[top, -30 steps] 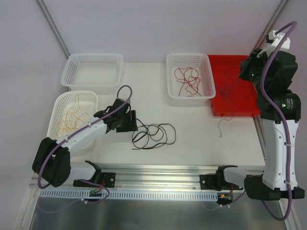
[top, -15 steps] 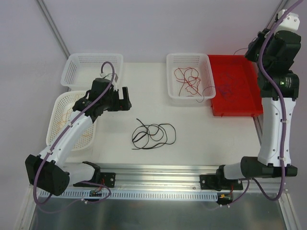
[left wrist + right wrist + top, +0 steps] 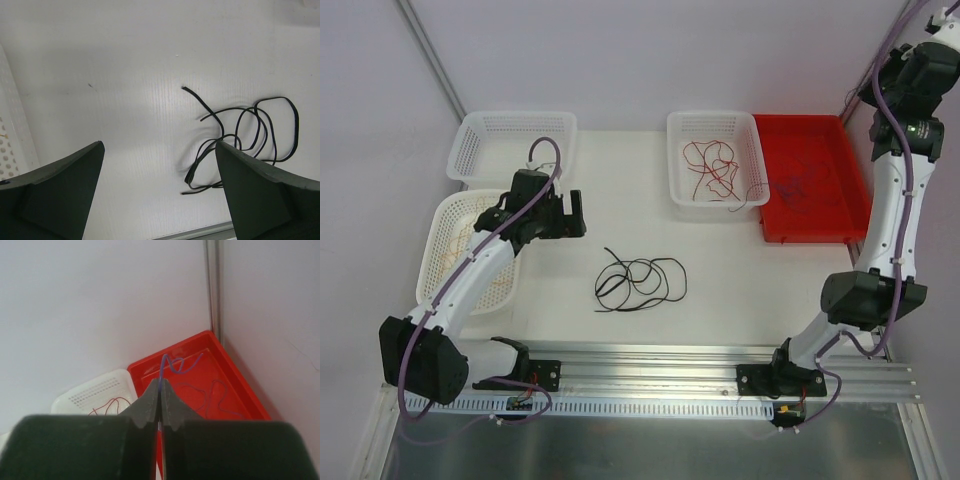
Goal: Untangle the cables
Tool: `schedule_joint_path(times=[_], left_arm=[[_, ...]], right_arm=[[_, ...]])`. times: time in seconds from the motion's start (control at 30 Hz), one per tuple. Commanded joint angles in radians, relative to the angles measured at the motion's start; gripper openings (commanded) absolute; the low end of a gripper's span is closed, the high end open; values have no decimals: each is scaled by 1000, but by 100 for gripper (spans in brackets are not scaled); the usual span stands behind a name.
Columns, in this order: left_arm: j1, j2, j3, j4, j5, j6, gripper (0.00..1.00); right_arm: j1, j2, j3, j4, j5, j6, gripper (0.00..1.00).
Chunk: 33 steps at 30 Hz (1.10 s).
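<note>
**Right arm.** The right claw (image 3: 160,386) is held high over the back right corner. Its fingers are pressed together on a thin blue-purple cable (image 3: 172,364). The cable runs from the fingertips toward the red tray (image 3: 835,215), where more dark strands lie in loops. The height appears intended to draw the cable out to its full length so the loops fall free.

**Left arm.** The left claw (image 3: 570,212) hovers over the table with its fingers wide apart and nothing between them. The black cable (image 3: 640,283) lies in a loose coil at mid-table, near the claw but apart from it. The open stance suggests readiness for a pick.

**Sorting.**
- The red cables (image 3: 710,165) lie in the white basket (image 3: 680,130) beside the tray.
- The yellow cables (image 3: 470,250) lie in the basket (image 3: 440,215) at the left edge.
- The colours are kept in separate containers, so these two appear done.

**Outstanding.** The black coil and the blue-purple strands remain. The thin cable may slip from the closed fingers.
</note>
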Motion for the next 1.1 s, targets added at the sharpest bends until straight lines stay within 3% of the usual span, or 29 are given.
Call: schedule_joint_path(times=[0.0, 0.13, 0.2, 0.47, 0.57, 0.83, 1.07], left_arm=[[11, 9, -10, 4, -12, 20, 95], [14, 21, -10, 4, -10, 22, 95], [14, 24, -13, 4, -12, 23, 95], [14, 36, -16, 4, -12, 23, 95], [15, 37, -16, 4, -6, 23, 95], [15, 36, -16, 4, -4, 23, 94], [14, 30, -14, 5, -1, 23, 94]], right_arm=[[-58, 51, 11, 75, -101, 91, 1], [-79, 103, -114, 89, -133, 111, 6], [-89, 134, -212, 105, -126, 117, 14], [-121, 197, -392, 64, -110, 183, 65], [-119, 147, -454, 55, -156, 197, 73], [-55, -65, -708, 99, -308, 246, 72], [100, -300, -1052, 259, -247, 355, 67]])
